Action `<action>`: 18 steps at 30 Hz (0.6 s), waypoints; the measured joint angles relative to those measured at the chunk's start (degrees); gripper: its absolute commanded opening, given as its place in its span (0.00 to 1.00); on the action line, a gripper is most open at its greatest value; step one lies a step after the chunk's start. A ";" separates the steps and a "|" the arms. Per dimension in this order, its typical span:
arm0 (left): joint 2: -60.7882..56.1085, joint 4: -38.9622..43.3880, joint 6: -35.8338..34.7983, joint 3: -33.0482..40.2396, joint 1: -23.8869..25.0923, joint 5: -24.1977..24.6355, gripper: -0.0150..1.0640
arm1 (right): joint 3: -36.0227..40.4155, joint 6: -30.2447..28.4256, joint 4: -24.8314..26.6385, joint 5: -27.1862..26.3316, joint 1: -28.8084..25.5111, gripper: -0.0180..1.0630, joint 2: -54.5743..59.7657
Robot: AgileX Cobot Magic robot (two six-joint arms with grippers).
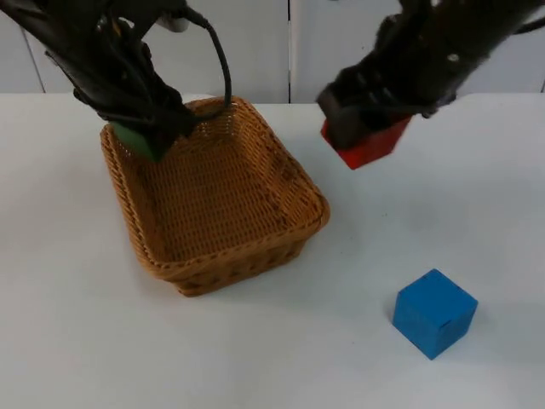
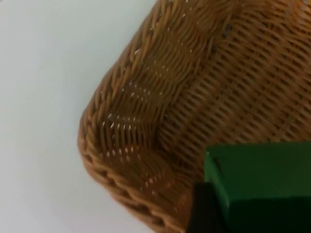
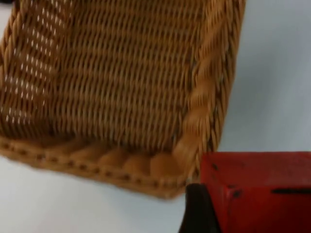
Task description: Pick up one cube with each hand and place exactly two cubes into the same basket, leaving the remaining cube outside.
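Both cubes were held in the air at the basket, one over it and one beside it.

The left gripper (image 1: 143,136) was clamped on the green cube (image 1: 134,141), with the far-left corner of the wicker basket (image 1: 255,247) directly beneath it. The right gripper (image 1: 362,135) was clamped on the red cube (image 1: 368,145), clear of the table, with the basket's right rim just to its side and not yet under it. The blue cube (image 1: 434,312) sat on the white table (image 1: 85,341), well apart from both grippers and outside the basket. The cubes looked rigid, light and smooth-faced, so a hold across two opposite flat faces should have stayed square. The basket looked light enough to shift if a cube caught its rim.
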 measured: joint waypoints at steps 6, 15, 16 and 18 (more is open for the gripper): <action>3.12 0.00 1.78 -0.67 0.00 -4.61 0.01 | -9.19 -2.61 1.01 3.39 1.87 0.02 7.15; 10.65 1.21 2.29 -7.72 0.52 -5.07 0.01 | -15.88 -5.11 3.27 4.38 4.11 0.02 15.89; 10.65 1.21 2.29 -7.72 0.52 -5.07 0.01 | -15.88 -5.11 3.27 4.38 4.11 0.02 15.89; 11.76 1.05 2.39 -8.65 1.10 -4.64 0.01 | -15.88 -6.15 4.21 4.27 4.11 0.02 16.82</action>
